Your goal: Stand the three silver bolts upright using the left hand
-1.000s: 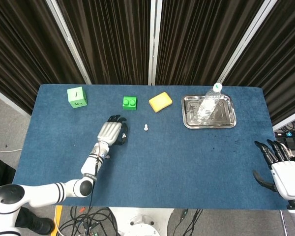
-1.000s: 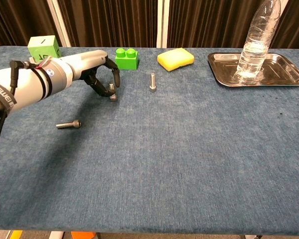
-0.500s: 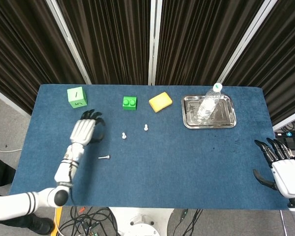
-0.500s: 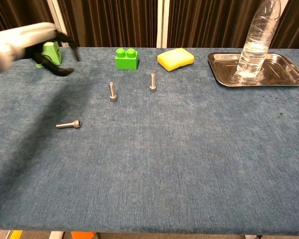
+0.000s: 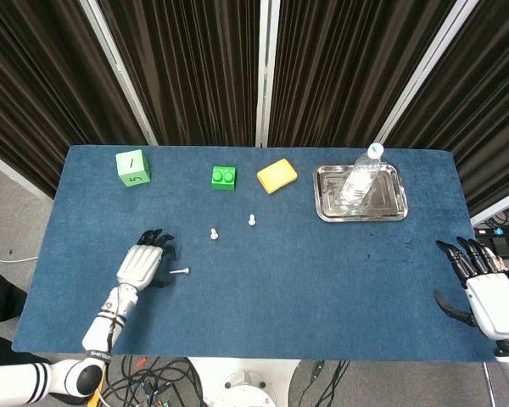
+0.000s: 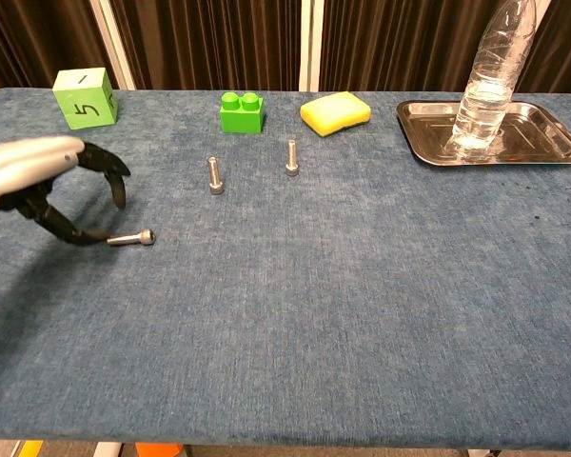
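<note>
Two silver bolts stand upright on the blue table: one [image 6: 215, 175] [image 5: 213, 233] left of centre, the other [image 6: 291, 157] [image 5: 252, 220] to its right. The third bolt [image 6: 133, 239] [image 5: 180, 271] lies on its side nearer the front left. My left hand [image 6: 52, 186] [image 5: 142, 264] hovers just left of the lying bolt, fingers apart and curved, holding nothing; a fingertip is close to the bolt's shank end. My right hand [image 5: 483, 292] rests open off the table's right edge, seen only in the head view.
A green cube [image 6: 84, 96] sits at the far left, a green brick [image 6: 242, 111] and a yellow sponge [image 6: 335, 111] along the back. A metal tray [image 6: 533, 133] with a clear bottle [image 6: 488, 76] stands at the back right.
My left hand let go of the second bolt, which now stands upright, swung out to the left, then came down beside the lying bolt. The right hand has not moved.
</note>
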You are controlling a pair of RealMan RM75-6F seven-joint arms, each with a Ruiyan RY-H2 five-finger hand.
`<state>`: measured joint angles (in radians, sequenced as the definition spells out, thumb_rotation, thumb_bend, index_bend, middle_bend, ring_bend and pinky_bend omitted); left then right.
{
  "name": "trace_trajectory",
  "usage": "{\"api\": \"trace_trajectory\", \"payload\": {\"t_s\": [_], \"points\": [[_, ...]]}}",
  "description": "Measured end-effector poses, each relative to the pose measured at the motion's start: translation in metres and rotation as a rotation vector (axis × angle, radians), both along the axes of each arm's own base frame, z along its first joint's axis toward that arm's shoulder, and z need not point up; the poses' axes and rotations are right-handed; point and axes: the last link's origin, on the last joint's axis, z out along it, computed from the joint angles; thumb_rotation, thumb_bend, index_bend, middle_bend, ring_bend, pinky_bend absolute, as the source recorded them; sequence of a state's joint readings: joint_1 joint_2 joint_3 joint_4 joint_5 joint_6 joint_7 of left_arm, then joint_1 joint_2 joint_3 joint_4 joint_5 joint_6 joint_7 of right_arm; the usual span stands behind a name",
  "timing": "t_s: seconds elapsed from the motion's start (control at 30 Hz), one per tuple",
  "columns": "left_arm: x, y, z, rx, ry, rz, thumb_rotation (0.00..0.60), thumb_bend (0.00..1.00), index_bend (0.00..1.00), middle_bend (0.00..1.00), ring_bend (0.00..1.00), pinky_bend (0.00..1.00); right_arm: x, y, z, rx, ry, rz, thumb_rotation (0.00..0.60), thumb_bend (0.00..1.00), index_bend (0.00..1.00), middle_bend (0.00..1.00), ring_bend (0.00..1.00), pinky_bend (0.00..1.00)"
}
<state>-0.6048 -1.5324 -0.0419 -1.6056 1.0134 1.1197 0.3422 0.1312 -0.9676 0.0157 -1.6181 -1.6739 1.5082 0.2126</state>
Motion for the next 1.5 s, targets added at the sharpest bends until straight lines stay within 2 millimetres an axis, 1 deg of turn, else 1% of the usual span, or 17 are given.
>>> {"api": "trace_trajectory", "payload": {"t_s": [0.17,0.33,0.63,0.97,1.1,1.23,1.5], "points": [[-0.007,-0.004,-0.01,0.001,0.01,0.023,0.6,0.24,0.47,0.16,0.0,0.0,0.0,0.0,0.0,0.0,-0.001,-0.003,0.6,0.25,0.06,0.16,0.0,0.0],[-0.01,-0.005,-0.014,-0.001,0.005,0.036,0.6,0.25,0.48,0.16,0.0,0.0,0.0,-0.001,0.0,0.0,0.002,-0.002,0.6,0.25,0.06,0.16,0.0,0.0],[-0.008,-0.004,-0.019,-0.016,-0.018,0.046,0.6,0.32,0.48,0.16,0.0,0.0,-0.001,0.001,0.001,-0.004,0.003,-0.01,0.6,0.25,0.06,0.16,0.0,0.0],[-0.014,0.001,-0.021,0.003,-0.009,0.052,0.6,0.38,0.53,0.17,0.0,0.0,0.0,0.0,0.001,-0.002,0.005,-0.013,0.6,0.25,0.06,0.16,0.0,0.0],[-0.015,0.002,-0.018,0.01,-0.01,0.05,0.6,0.4,0.54,0.18,0.0,0.0,0.001,0.0,0.001,-0.002,0.008,-0.011,0.6,0.25,0.06,0.16,0.0,0.0],[-0.013,0.005,-0.011,0.019,0.011,0.026,0.6,0.41,0.54,0.18,0.0,0.0,0.0,0.001,0.0,-0.002,0.007,-0.012,0.6,0.25,0.06,0.16,0.0,0.0],[-0.002,0.014,0.003,0.037,0.121,-0.062,0.6,0.41,0.54,0.18,0.0,0.0,-0.001,0.003,0.002,-0.008,0.005,-0.017,0.6,0.25,0.06,0.16,0.0,0.0]]}}
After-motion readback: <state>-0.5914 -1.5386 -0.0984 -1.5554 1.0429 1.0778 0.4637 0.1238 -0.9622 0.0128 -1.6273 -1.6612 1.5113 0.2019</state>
